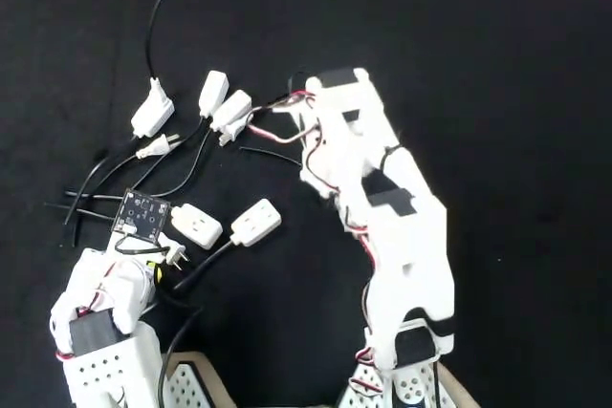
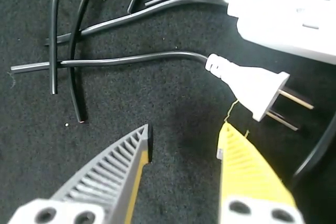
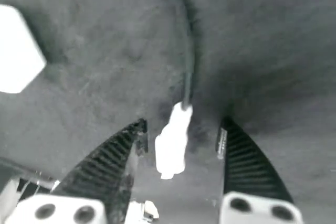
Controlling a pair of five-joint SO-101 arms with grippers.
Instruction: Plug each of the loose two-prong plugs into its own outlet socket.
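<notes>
Left gripper (image 2: 186, 128): fingers spread over the black table (image 1: 497, 93). A two-prong plug (image 2: 247, 85) lies flat just beyond one tip, prongs aimed away from its cord, long axis running alongside the white outlet socket (image 2: 294, 14). Right gripper (image 3: 183, 123): fingers spread, with a second plug (image 3: 172, 148) lengthwise between them, its cord leading away.

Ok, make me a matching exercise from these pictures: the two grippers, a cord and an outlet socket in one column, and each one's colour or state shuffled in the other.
Column A
1. left gripper
2. right gripper
3. cord
4. outlet socket

Column B
a. white, slots showing
b. open, white plug seen between dark fingers
c. black, lying on the table
d. open, grey and yellow fingers

Pairs: 1-d, 2-b, 3-c, 4-a
</notes>
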